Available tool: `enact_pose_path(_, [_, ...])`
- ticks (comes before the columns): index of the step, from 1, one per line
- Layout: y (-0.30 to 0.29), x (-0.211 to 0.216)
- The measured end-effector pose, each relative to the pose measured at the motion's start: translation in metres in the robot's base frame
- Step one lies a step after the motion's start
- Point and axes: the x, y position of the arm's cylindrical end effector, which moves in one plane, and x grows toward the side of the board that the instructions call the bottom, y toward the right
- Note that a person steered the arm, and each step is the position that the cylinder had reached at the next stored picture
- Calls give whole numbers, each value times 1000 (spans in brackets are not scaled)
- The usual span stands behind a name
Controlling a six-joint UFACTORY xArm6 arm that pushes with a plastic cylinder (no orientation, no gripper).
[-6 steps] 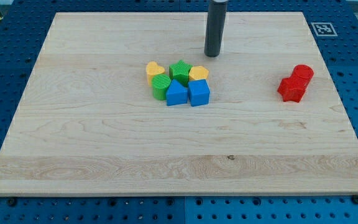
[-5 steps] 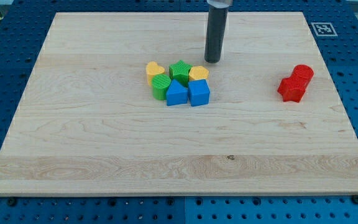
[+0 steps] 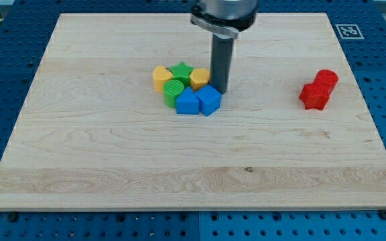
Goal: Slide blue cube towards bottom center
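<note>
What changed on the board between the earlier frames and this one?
My tip came down the view from above the cluster to the blue cube's upper right edge. The cube turned and shifted slightly left, and the yellow, green and other cluster blocks nudged left with it. The two red blocks at the view's right stayed put.

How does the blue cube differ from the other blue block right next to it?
The blue cube is boxy with a flat top and sits turned, a corner toward the view's bottom; the other blue block has a peaked, house-like top and faces squarely. The blue cube lies on the view's right, just below and left of my tip, which looks in contact with it; the other blue block sits clear of my tip, beside the green cylinder. Both share colour and similar size.
</note>
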Motion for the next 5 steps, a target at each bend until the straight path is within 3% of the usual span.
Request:
enact_pose_path(2, [-39,-4])
enact_pose_path(4, [-41,47])
enact_pose_path(5, [-29,50])
